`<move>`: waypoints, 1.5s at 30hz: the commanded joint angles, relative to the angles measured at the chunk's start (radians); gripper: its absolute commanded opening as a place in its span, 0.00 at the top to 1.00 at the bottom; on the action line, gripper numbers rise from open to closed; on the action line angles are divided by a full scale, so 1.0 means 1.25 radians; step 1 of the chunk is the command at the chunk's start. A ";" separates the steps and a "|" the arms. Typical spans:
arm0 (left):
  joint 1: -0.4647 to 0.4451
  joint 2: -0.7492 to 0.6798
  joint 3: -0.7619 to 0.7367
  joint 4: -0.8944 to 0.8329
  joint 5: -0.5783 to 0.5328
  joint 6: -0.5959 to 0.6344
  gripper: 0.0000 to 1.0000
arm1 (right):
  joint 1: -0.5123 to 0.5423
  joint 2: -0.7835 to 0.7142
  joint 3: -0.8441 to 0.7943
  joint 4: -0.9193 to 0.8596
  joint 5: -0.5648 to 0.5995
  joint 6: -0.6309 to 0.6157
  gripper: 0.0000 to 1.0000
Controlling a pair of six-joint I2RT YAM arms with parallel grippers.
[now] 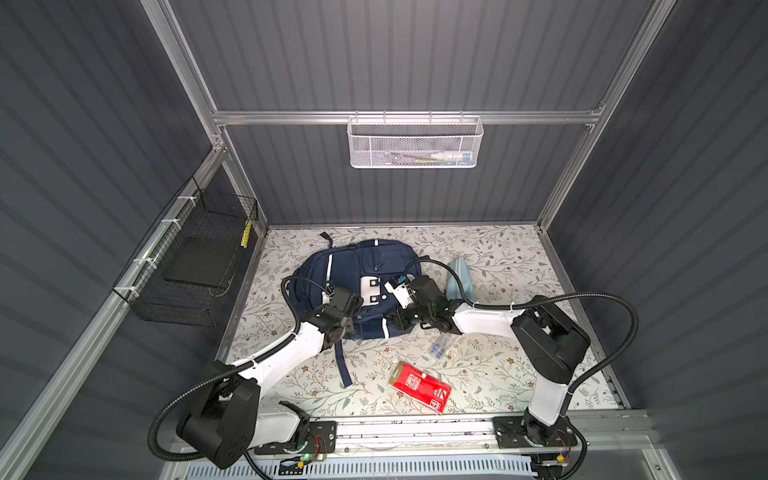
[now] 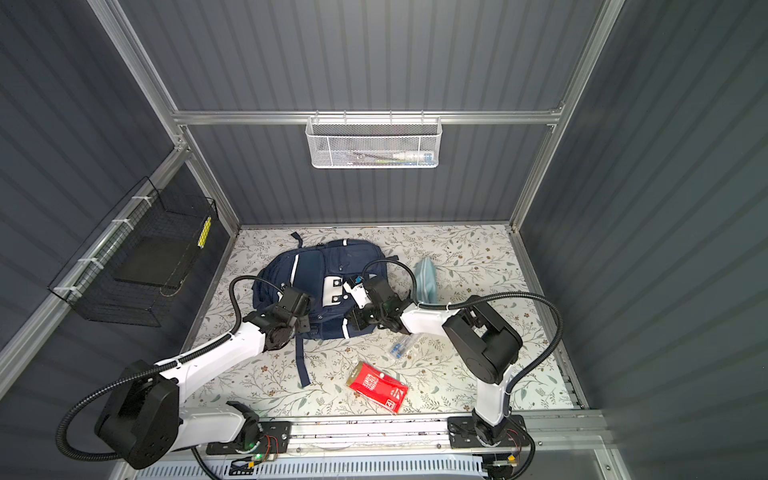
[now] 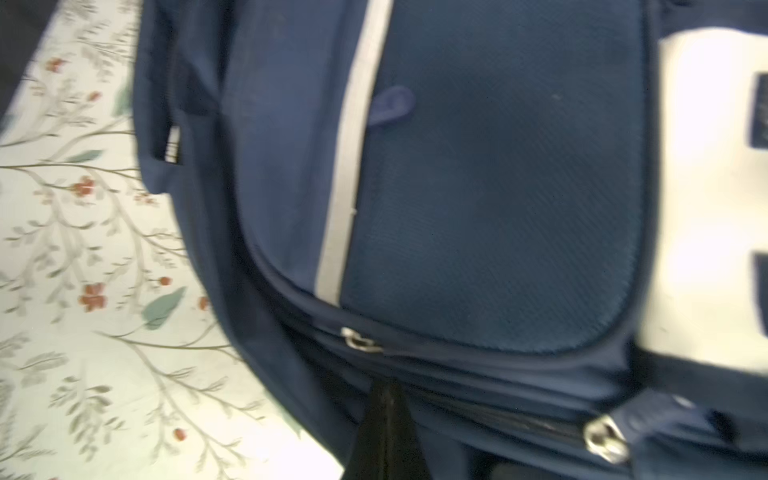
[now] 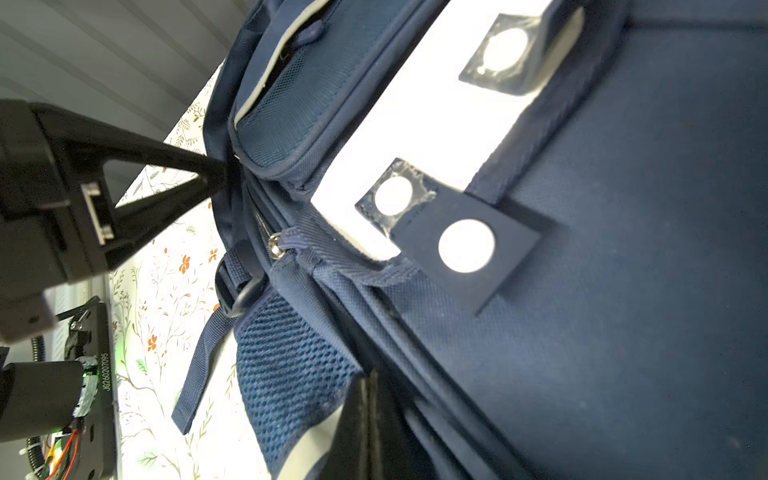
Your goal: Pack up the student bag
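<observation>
At the left gripper, jaws closed to a point, nipping the bag at the zip seam below a front pocket. Cannot tell pull tab from cloth in that pinch. Silver slider near those tips, apart from them. At the right gripper, jaws fully together, pressed against the bag's side by the mesh pocket. Cannot tell of any cloth between them.

Bag flat, front up, mid-table toward the back, under both wrists. One strap trailing toward the front.

Likely trouble:
- Whole bag sliding with any pull instead of the zip running, given limp cloth and only a thin pinch as anchor.
- Grip slipping off thin fabric.
- Wrists close together over the bag, hence a clash on any inward move.
- Pouch and clear packet just beside the right arm, easily swept aside.
- Strap snagging.

Writing:
- JG260207095, as far as legible, on a label at the left arm's base.
- White print on the red packet, too small to read.
- No brand legible on the bag.
</observation>
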 commanded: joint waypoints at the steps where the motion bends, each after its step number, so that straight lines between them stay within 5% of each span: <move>1: -0.001 -0.039 -0.017 0.125 0.129 0.050 0.77 | -0.003 -0.027 -0.019 0.009 -0.039 0.015 1.00; 4: -0.008 -0.042 -0.034 0.204 0.202 0.078 0.65 | 0.001 -0.032 -0.031 0.018 -0.036 0.020 1.00; 15: -0.036 0.071 -0.034 0.263 0.226 0.251 0.63 | 0.002 -0.031 -0.037 0.021 -0.052 0.019 1.00; 20: -0.036 0.133 -0.007 0.244 0.147 0.281 0.58 | 0.003 -0.033 -0.032 0.024 -0.069 0.023 1.00; 24: -0.037 0.174 0.005 0.290 0.205 0.309 0.57 | 0.003 -0.035 -0.040 0.050 -0.098 0.039 1.00; 26: -0.037 0.201 0.017 0.285 0.220 0.304 0.62 | 0.003 -0.037 -0.048 0.072 -0.107 0.058 1.00; 31: -0.036 0.187 0.020 0.231 0.131 0.255 1.00 | -0.001 -0.035 -0.055 0.095 -0.101 0.085 1.00; 39: -0.015 0.074 -0.001 0.115 0.029 0.171 1.00 | -0.030 -0.032 -0.072 0.098 -0.048 0.141 1.00; 45: 0.035 0.037 -0.049 0.131 0.095 0.161 1.00 | -0.044 -0.046 -0.084 0.097 0.001 0.186 1.00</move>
